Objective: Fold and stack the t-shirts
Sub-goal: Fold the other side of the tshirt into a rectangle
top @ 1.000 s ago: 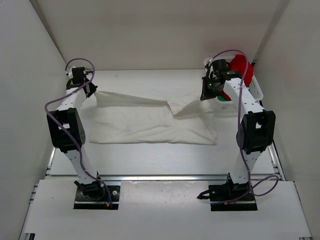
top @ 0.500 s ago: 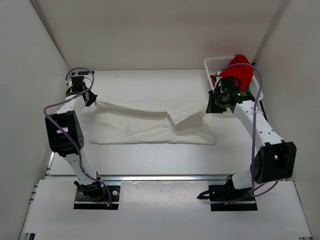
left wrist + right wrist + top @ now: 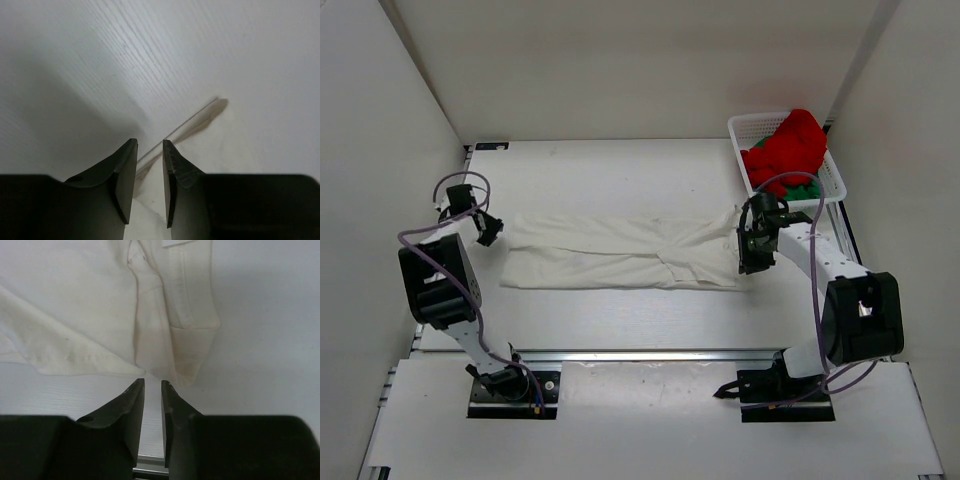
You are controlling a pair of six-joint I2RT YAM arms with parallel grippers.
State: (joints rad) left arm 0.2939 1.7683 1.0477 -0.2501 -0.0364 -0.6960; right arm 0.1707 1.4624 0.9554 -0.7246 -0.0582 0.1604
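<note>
Three t-shirts: one white t-shirt [image 3: 620,257], one red t-shirt [image 3: 786,150], one green t-shirt [image 3: 805,188]. One white mesh basket [image 3: 744,128]. One table [image 3: 620,170]. Two robot arms: left arm [image 3: 438,280], right arm [image 3: 820,258]. Two grippers: left gripper [image 3: 149,146], right gripper [image 3: 152,383].

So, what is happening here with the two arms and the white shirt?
The white t-shirt lies on the table, folded into a long band. The left gripper is at its left end, the right gripper at its right end, both jaws slightly apart, neither holding cloth. The red t-shirt and the green t-shirt lie in the white basket.
</note>
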